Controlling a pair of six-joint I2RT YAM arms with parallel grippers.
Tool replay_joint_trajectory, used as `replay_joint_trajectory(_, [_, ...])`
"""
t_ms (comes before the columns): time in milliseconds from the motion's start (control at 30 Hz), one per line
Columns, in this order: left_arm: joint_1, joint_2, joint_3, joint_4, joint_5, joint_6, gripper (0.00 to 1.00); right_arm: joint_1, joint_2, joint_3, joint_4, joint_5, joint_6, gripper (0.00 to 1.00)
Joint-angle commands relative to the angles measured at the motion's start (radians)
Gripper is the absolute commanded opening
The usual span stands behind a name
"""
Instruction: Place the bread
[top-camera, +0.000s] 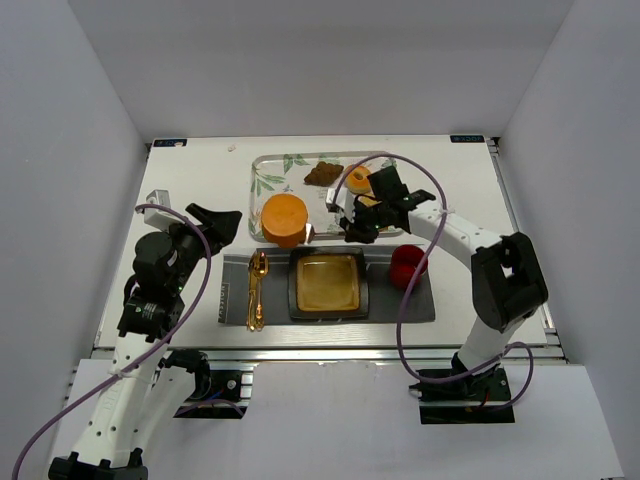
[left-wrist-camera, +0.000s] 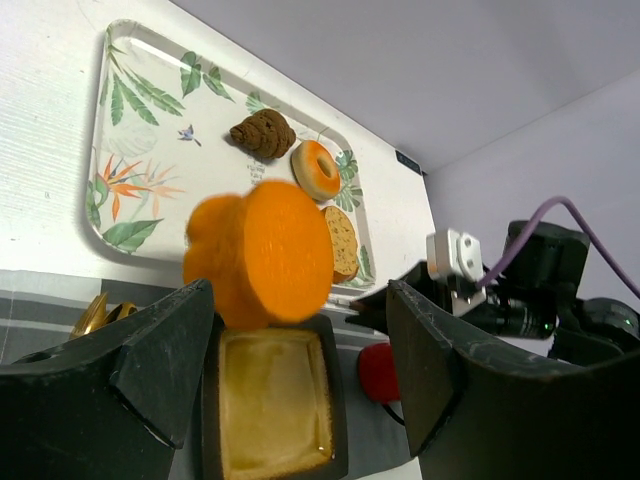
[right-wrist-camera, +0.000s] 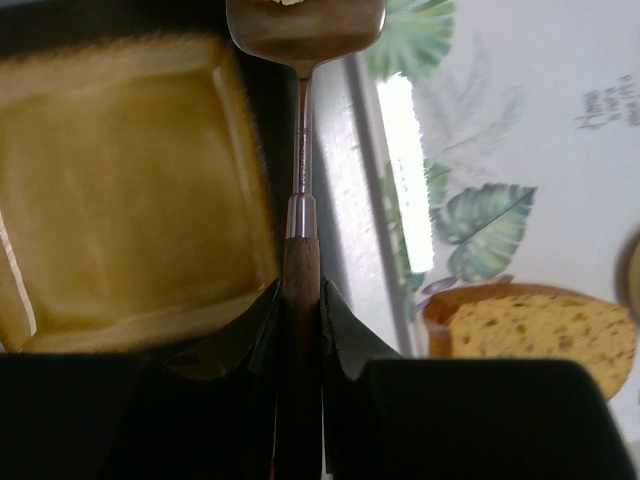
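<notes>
Orange bread (top-camera: 283, 220) held up on spatula blade over near edge of leaf-print tray (top-camera: 265, 175), just beyond dark square dish (top-camera: 295, 288); left gripper (top-camera: 218, 222) beside it, jaws wide apart, holding nothing; right gripper (right-wrist-camera: 300, 300) clamped on wooden handle of the spatula (right-wrist-camera: 300, 150).

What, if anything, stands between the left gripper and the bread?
Nothing visible does. The left gripper is open, and the bread lies just ahead of it with only clear space between. The spatula in the right gripper holds the bread up from the opposite side.
</notes>
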Motion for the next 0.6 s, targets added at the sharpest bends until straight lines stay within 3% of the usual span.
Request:
replay_joint_trajectory(0, [0.003, -0.014, -0.013, 0.025, 0.01, 0.001, 0.79, -0.002, -0.096, -0.045, -0.028, -0.058, -0.07, 0.0])
replay_joint_trajectory(567, [0.003, -0.061, -0.044, 0.015, 0.004, -0.008, 0.79, -0.002, -0.277, -0.26, -0.114, 0.022, -0.202, 0.0])
